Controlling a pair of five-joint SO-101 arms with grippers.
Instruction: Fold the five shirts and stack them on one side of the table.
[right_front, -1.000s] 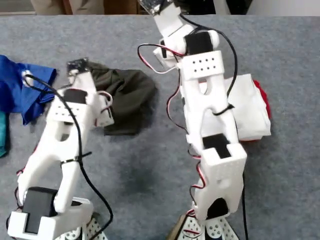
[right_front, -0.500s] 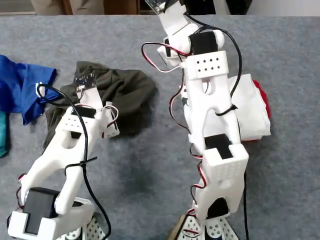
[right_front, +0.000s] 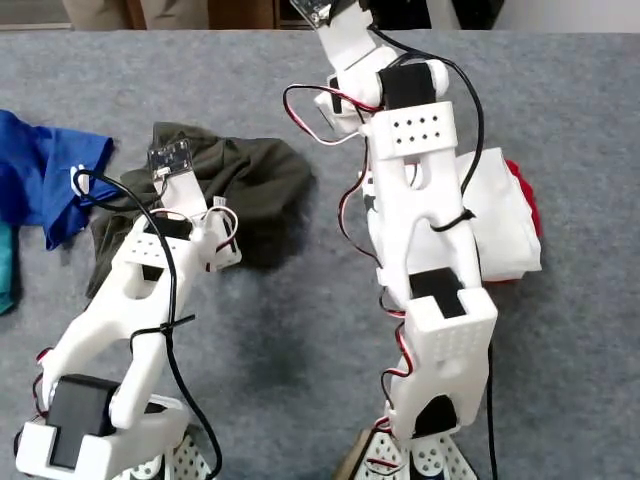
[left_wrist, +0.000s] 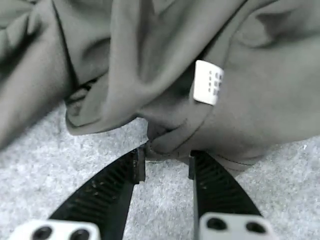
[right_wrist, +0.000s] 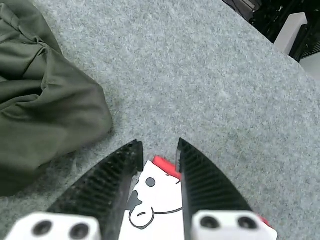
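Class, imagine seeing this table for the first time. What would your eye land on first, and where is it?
First the crumpled olive shirt, left of the middle of the grey table, with the left gripper partly open at a fold of its hem. Then the folded white shirt stacked on a red shirt on the right side, with the partly open right gripper over its edge.

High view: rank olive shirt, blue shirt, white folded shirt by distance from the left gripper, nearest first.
1. olive shirt, right at the left gripper, centre-left.
2. blue shirt, far left.
3. white folded shirt, far right.
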